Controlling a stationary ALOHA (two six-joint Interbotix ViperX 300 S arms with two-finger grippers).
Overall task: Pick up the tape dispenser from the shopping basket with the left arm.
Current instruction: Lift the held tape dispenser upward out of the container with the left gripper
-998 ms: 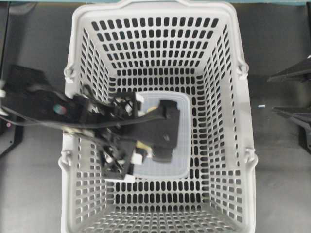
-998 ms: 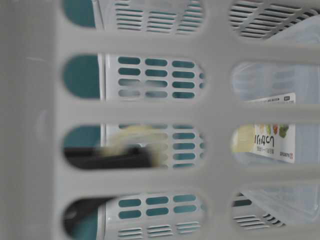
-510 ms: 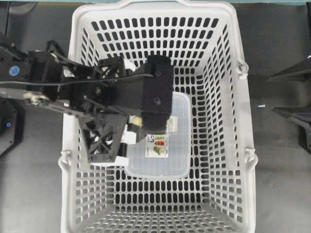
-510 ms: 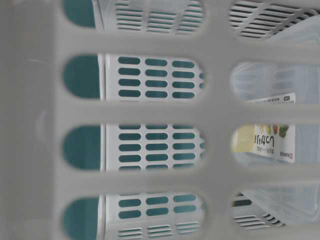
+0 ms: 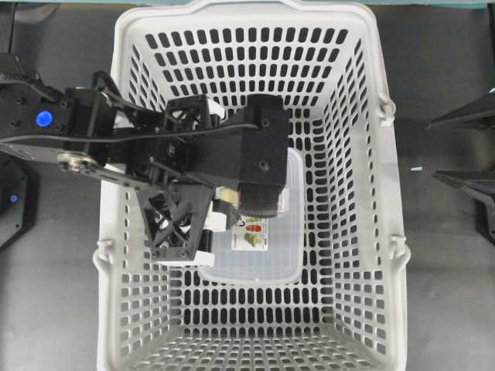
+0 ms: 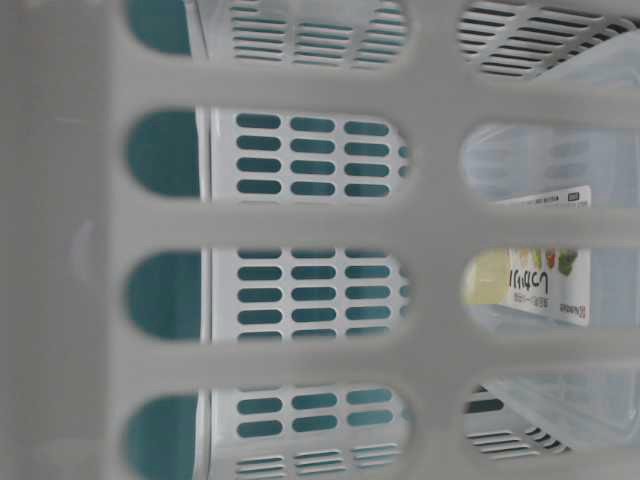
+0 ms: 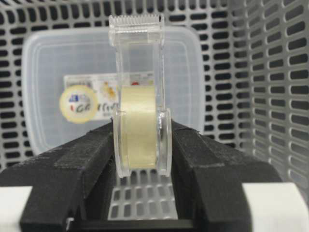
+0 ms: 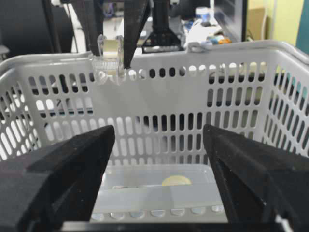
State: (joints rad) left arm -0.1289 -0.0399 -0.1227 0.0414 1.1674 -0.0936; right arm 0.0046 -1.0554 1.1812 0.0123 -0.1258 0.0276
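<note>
My left gripper (image 7: 141,150) is shut on the tape dispenser (image 7: 141,126), a clear plastic holder with a pale yellowish roll, held with its cutter end toward my right arm. In the overhead view the left gripper (image 5: 221,209) holds the dispenser (image 5: 225,194) above the light-grey shopping basket (image 5: 371,255), mostly hidden under the wrist block. From the right wrist view the dispenser (image 8: 109,63) hangs at about the height of the basket's far rim (image 8: 203,50). My right gripper (image 8: 157,166) is open and empty, outside the basket at the overhead view's right edge (image 5: 430,151).
A translucent rectangular food box (image 5: 259,259) with a printed label lies on the basket floor below the dispenser; it also shows in the left wrist view (image 7: 48,72) and the table-level view (image 6: 545,285). Slotted basket walls (image 7: 270,72) stand close around.
My left gripper has risen from the basket floor with the tape dispenser in it. It has left the table-level view and shifted slightly right overhead. The right arm has not moved.
</note>
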